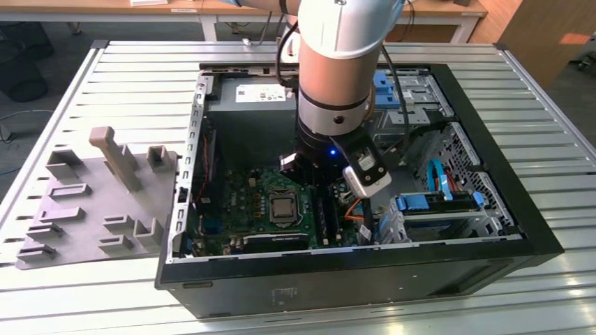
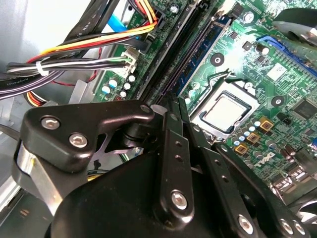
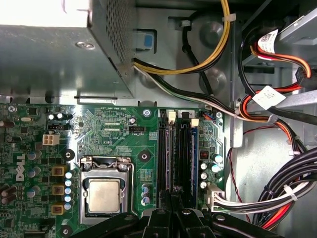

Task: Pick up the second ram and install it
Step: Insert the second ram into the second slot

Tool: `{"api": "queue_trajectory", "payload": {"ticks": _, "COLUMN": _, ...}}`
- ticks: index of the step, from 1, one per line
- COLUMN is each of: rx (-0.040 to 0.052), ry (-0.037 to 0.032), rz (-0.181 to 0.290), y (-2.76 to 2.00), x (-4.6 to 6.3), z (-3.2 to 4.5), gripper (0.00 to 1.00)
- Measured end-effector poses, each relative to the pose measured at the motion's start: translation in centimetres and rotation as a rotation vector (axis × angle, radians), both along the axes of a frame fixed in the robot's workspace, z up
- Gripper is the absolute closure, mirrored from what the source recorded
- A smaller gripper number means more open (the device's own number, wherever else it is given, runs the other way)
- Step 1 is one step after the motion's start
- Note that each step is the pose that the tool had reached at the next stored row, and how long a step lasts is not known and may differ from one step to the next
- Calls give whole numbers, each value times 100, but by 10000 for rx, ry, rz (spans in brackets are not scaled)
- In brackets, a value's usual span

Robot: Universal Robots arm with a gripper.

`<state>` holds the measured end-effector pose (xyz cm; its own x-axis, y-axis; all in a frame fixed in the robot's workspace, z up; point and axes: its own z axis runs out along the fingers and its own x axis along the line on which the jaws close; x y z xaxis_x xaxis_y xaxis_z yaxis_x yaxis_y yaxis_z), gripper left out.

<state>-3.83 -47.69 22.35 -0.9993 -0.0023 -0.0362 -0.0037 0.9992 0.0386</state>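
Open computer case [image 1: 521, 237] lying on the worktop [image 1: 139, 77], its motherboard [image 1: 251, 209] on the case floor. Holder block tray [image 1: 93, 202] on the worktop, just beside the case on the exterior view's left. Processor socket [image 3: 104, 193] on the motherboard; memory slots [image 3: 173, 153] run alongside it, between socket and cable bundle [image 3: 277, 193]. Second ram [image 2: 200, 54] stands in the slots, near the socket. Power supply box [image 3: 64, 44] sits against the case wall, bordering the motherboard's edge. Drive bays [image 1: 437, 202] occupy the case on the exterior view's right. Arm [image 1: 340, 77] reaches down into the case; end effector [image 3: 171, 196] sits directly over the memory slots.
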Motion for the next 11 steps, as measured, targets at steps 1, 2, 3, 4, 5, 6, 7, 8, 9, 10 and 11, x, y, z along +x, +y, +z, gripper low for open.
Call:
{"api": "queue_trajectory", "payload": {"ticks": 1, "rx": 0, "ry": 0, "rz": -43, "y": 0, "x": 0, "z": 0, "gripper": 89}}
{"api": "queue_trajectory", "payload": {"ticks": 2, "rx": 1, "ry": 0, "rz": -94, "y": 0, "x": 1, "z": 0, "gripper": 89}}
{"api": "queue_trajectory", "payload": {"ticks": 3, "rx": 1, "ry": 0, "rz": -147, "y": 0, "x": 1, "z": 0, "gripper": 89}}
{"api": "queue_trajectory", "payload": {"ticks": 4, "rx": 1, "ry": 0, "rz": -200, "y": 0, "x": 2, "z": 0, "gripper": 89}}
{"api": "queue_trajectory", "payload": {"ticks": 5, "rx": 1, "ry": -1, "rz": -246, "y": 0, "x": 4, "z": -1, "gripper": 89}}
{"api": "queue_trajectory", "payload": {"ticks": 6, "rx": 1, "ry": -1, "rz": -288, "y": 0, "x": 4, "z": 0, "gripper": 89}}
{"api": "queue_trajectory", "payload": {"ticks": 7, "rx": 1, "ry": 0, "rz": -319, "y": 0, "x": 5, "z": 0, "gripper": 89}}
{"api": "queue_trajectory", "payload": {"ticks": 8, "rx": 1, "ry": 0, "rz": -323, "y": 0, "x": 5, "z": 0, "gripper": 89}}
{"api": "queue_trajectory", "payload": {"ticks": 9, "rx": 0, "ry": 0, "rz": -326, "y": 0, "x": 5, "z": 0, "gripper": 89}}
{"api": "queue_trajectory", "payload": {"ticks": 10, "rx": 0, "ry": 0, "rz": -327, "y": 0, "x": 5, "z": 0, "gripper": 89}}
{"api": "queue_trajectory", "payload": {"ticks": 11, "rx": 0, "ry": 0, "rz": -330, "y": 0, "x": 5, "z": 0, "gripper": 89}}
